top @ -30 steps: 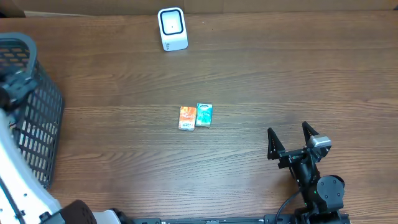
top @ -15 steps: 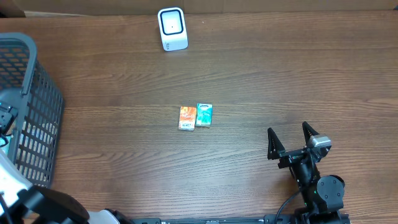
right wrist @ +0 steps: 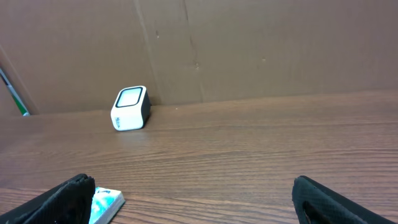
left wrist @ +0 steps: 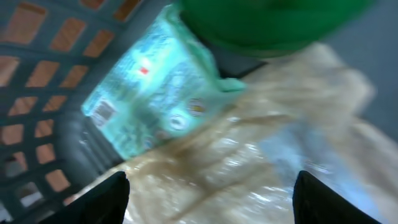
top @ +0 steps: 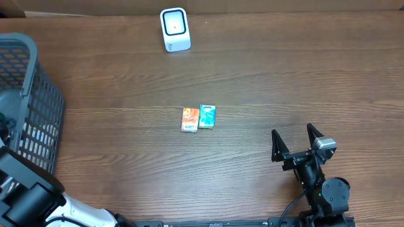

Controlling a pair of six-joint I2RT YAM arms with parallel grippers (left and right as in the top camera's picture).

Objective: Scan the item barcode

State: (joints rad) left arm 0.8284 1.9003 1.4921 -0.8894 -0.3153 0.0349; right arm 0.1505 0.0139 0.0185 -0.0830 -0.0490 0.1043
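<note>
Brown wood-grain bench [top: 284, 75] carries a white scanner [top: 175, 29] standing at its far edge, its window facing up. Well nearer the robot than the scanner, slightly to its right, two small packets lie flat and touching side by side: an orange packet [top: 190, 118] and a teal packet [top: 207, 116]. Far to the scanner's left sits a dark mesh basket [top: 25, 94], with the left arm [top: 25, 202] beside it.

The left wrist view looks down into that basket, and the picture is blurred. A mint-green pack [left wrist: 149, 99] with a small barcode leans against the mesh wall [left wrist: 37, 74], a crinkled clear bag [left wrist: 249, 168] lies beneath it, and something green [left wrist: 273, 25] fills the top edge. The left end effector [left wrist: 214, 196] hangs over the bag with its fingers spread apart; whether they touch the bag I cannot tell.

The right end effector [top: 291, 130] sits well apart from the scanner, nearer the robot and to its right, with fingers spread wide and nothing between them.
</note>
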